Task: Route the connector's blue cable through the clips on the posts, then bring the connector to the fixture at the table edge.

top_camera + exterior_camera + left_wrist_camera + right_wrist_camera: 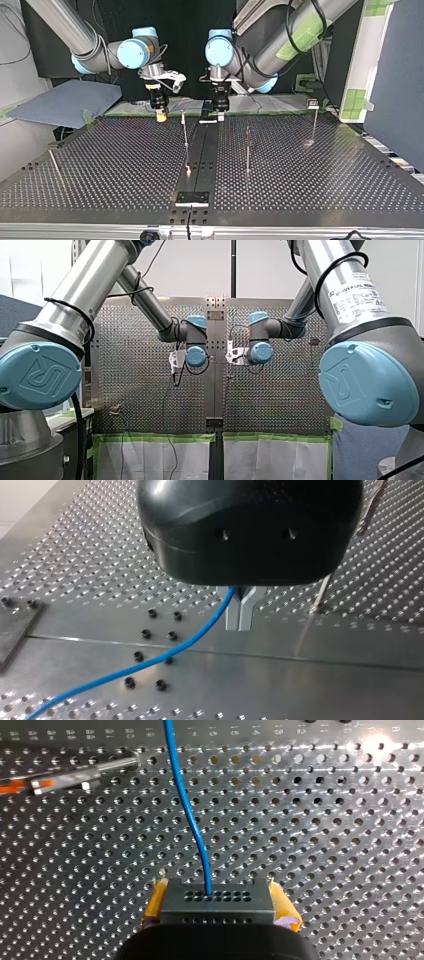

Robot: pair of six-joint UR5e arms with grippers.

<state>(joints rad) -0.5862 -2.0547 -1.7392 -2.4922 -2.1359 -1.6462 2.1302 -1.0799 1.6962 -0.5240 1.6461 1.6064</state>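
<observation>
In the right wrist view my right gripper is shut on a black connector, with its yellow pads on either side. The blue cable leaves the connector's top and runs ahead over the perforated table. In the left wrist view my left gripper has its metal fingers shut on the blue cable, which trails off beside it over the table. The top view shows both grippers low at the far edge, my right gripper at the left and my left gripper just right of the middle.
Thin posts stand on the table in the top view: one at the middle, one right of it, one at the far right, one at the left. A black fixture plate sits at the near edge.
</observation>
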